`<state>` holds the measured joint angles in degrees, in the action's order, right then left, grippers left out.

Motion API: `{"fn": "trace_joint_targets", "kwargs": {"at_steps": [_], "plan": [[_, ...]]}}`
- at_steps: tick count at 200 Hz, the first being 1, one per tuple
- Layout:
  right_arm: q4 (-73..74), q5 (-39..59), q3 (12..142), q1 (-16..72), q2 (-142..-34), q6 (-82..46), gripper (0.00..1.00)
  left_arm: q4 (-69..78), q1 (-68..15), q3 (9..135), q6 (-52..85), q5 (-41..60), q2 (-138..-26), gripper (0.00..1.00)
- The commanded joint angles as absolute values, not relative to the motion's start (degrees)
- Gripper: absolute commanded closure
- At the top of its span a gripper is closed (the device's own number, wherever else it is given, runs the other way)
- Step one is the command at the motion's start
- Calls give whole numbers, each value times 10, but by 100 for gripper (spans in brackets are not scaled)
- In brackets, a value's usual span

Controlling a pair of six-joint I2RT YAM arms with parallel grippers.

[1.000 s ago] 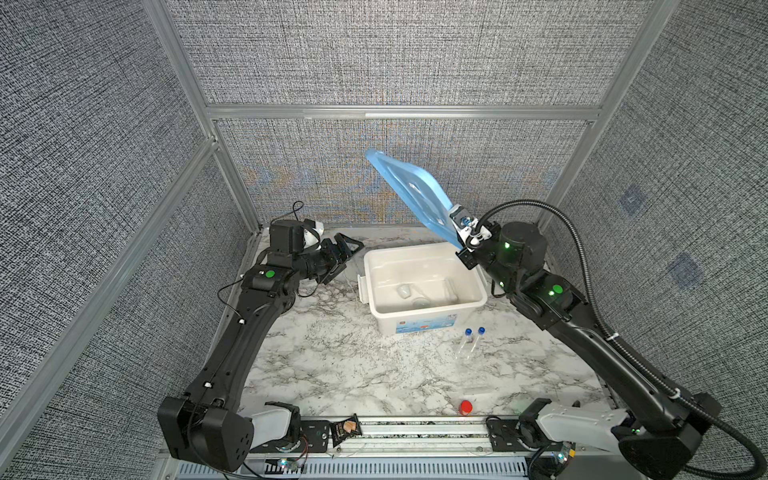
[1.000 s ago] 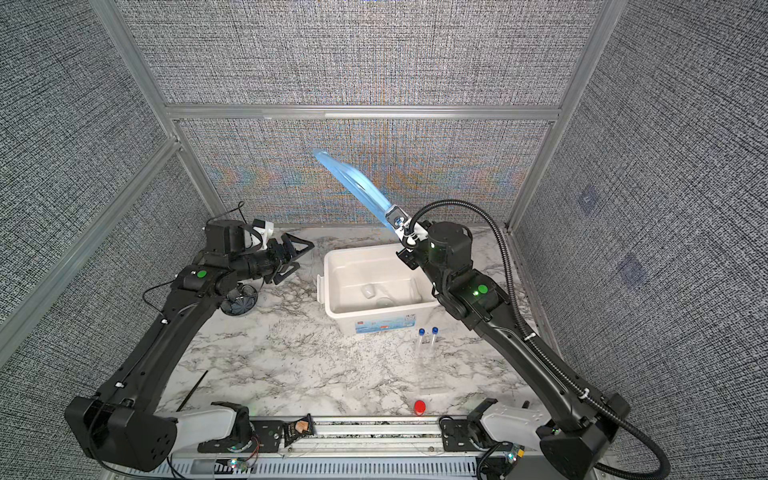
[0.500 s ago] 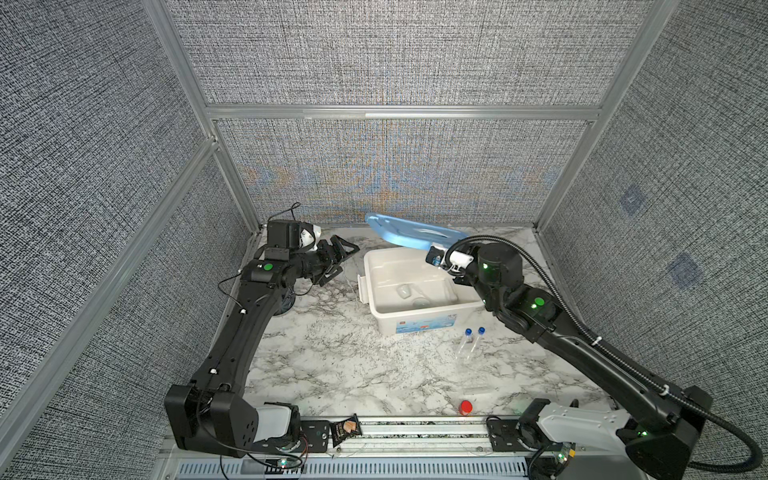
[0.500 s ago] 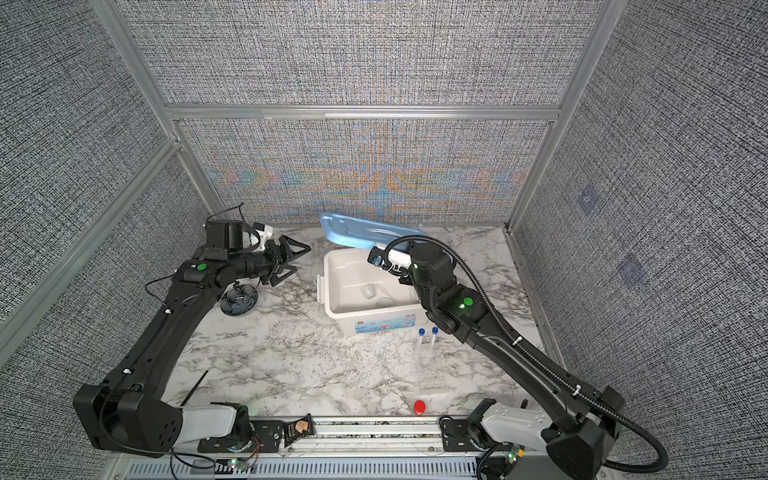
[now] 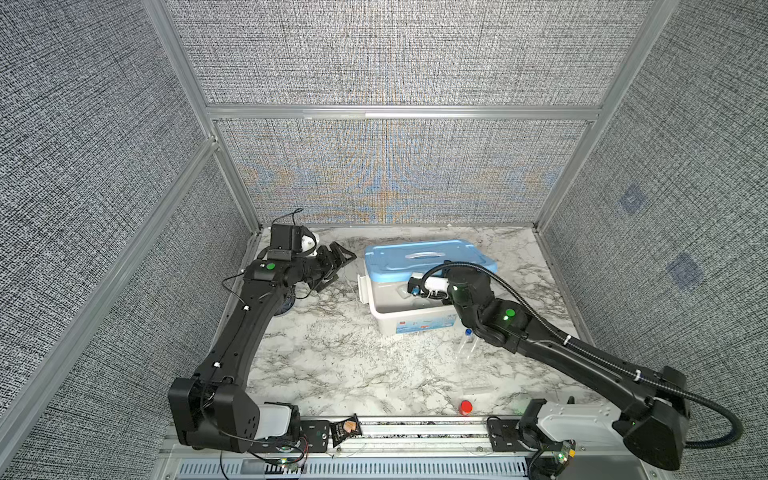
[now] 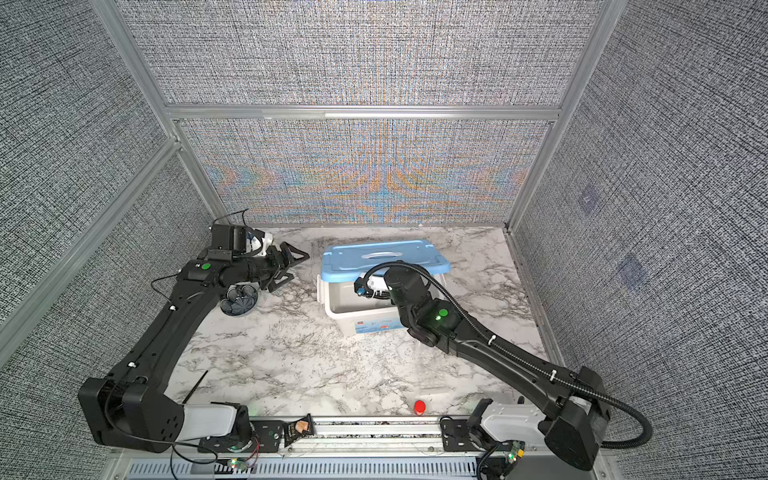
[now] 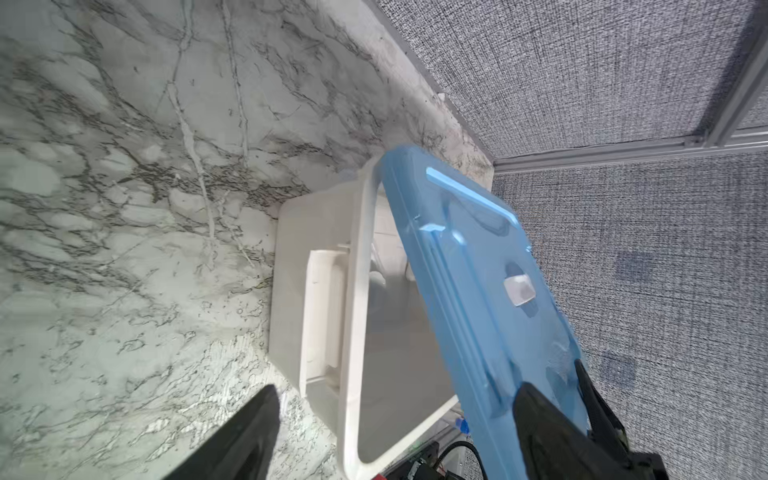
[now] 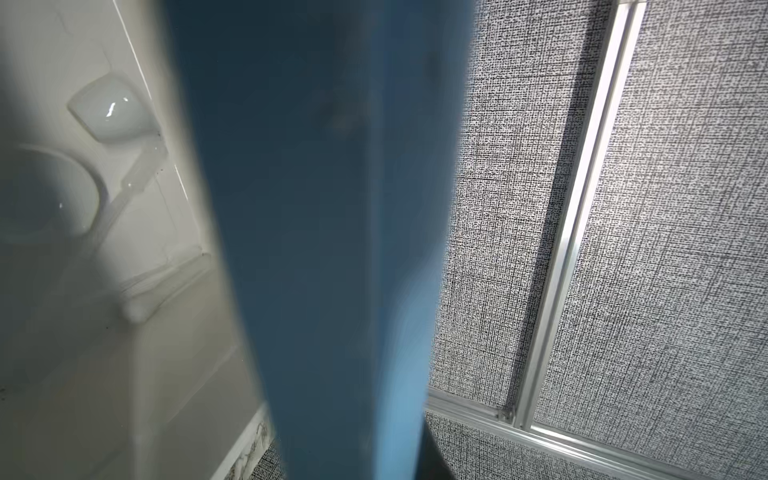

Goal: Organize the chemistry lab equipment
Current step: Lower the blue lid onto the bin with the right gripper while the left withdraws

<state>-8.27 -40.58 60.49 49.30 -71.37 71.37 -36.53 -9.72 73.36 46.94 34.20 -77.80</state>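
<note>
A white bin (image 5: 415, 322) (image 6: 365, 324) stands mid-table. My right gripper (image 5: 415, 286) (image 6: 360, 287) is shut on the near edge of its blue lid (image 5: 428, 257) (image 6: 382, 255) (image 8: 316, 208). The lid slants over the bin, low at the back and raised at the front. Inside lie two white dishes (image 8: 110, 112) (image 8: 45, 195) and a white stick (image 8: 124, 195). A blue-capped tube (image 5: 468, 332) stands by the bin's front right corner. My left gripper (image 5: 338, 259) (image 6: 293, 262) (image 7: 399, 415) hovers open, left of the bin and apart from it.
A dark round object (image 6: 239, 301) lies under my left forearm. A small red item (image 5: 466, 407) (image 6: 419, 407) sits near the front rail. A black snack packet (image 5: 345, 432) (image 6: 297, 430) rests on that rail. Fabric walls close in three sides.
My right gripper has swung the blue lid down from high and upright to slanting low over the bin. The left gripper has stayed beside the bin, still open.
</note>
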Motion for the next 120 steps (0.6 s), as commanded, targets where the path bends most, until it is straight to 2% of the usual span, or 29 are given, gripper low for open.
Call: {"fn": "trace_joint_targets", "kwargs": {"at_steps": [1, 71, 120], "plan": [[-69, -439, 605, 506, -721, 732, 88, -388, -97, 740, 451, 312, -784, 11], [-93, -459, 588, 543, -721, 749, 79, -365, -98, 730, 454, 317, -826, 12], [-132, -463, 575, 553, -705, 739, 67, -358, -101, 733, 450, 317, -851, 13]]}}
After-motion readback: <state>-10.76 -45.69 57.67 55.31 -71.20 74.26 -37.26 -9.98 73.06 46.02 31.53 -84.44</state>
